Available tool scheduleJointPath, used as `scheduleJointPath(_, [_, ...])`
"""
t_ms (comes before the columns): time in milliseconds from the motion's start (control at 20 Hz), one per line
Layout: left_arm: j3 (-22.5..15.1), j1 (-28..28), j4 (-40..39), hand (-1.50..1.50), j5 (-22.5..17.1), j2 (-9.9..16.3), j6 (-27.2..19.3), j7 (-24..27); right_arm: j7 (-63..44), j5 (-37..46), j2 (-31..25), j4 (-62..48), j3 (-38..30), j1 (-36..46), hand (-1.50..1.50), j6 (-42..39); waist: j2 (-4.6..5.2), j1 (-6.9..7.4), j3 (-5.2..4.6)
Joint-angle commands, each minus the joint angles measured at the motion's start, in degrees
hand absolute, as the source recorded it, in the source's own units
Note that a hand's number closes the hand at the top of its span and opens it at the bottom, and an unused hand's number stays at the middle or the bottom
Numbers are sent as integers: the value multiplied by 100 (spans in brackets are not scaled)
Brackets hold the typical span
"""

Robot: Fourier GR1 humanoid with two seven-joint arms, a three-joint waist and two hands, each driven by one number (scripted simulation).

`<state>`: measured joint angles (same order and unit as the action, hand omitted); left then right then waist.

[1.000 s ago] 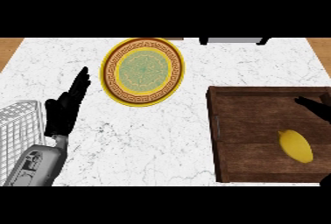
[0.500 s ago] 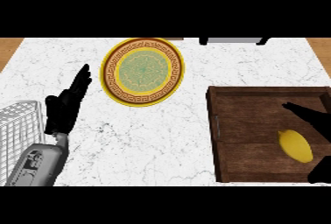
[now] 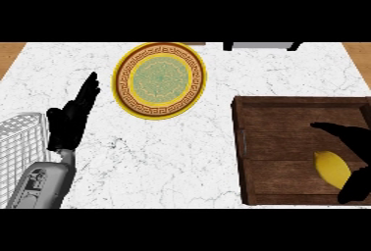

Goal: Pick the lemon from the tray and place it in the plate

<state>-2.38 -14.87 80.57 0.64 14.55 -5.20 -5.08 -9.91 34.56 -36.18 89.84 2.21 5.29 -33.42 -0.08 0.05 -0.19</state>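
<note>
- The lemon (image 3: 332, 168) lies inside the dark wooden tray (image 3: 290, 112), toward its near right corner, resting on the tray floor; it has not been lifted yet, so the pick is the step in hand.
- The right hand (image 3: 353, 142) comes in from the right edge and sits spread over the lemon, one dark finger reaching across the tray floor beyond the fruit and the thumb showing on its near side; the lemon lies in the gap between them, which reads as a hand set to close round it; whether it touches the fruit I cannot tell.
- The plate (image 3: 159, 79), yellow-rimmed with a patterned centre, sits on the white marble surface (image 3: 174, 157) well apart from the tray, to its far left; the carry will have to cross the tray's raised wall, so the lemon needs lifting before it goes sideways.
- The left hand (image 3: 72, 115) rests open at the left, fingers straight; it plays no part here.
- A white wire rack (image 3: 18, 152) stands at the left edge, beside the left forearm.
</note>
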Motion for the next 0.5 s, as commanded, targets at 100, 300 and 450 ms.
scheduleJointPath(100, [60,-282,31,0,121,-90,84,-342,577,558,162,-550,-121,333,150,504,12,5,21])
scheduleJointPath(300, [206,36,6,0,115,-106,181,26,940,650,138,-377,-373,-100,150,668,7,-7,21])
scheduleJointPath(450, [269,87,-22,0,126,-50,287,140,861,882,492,-497,-203,98,150,926,12,11,21])
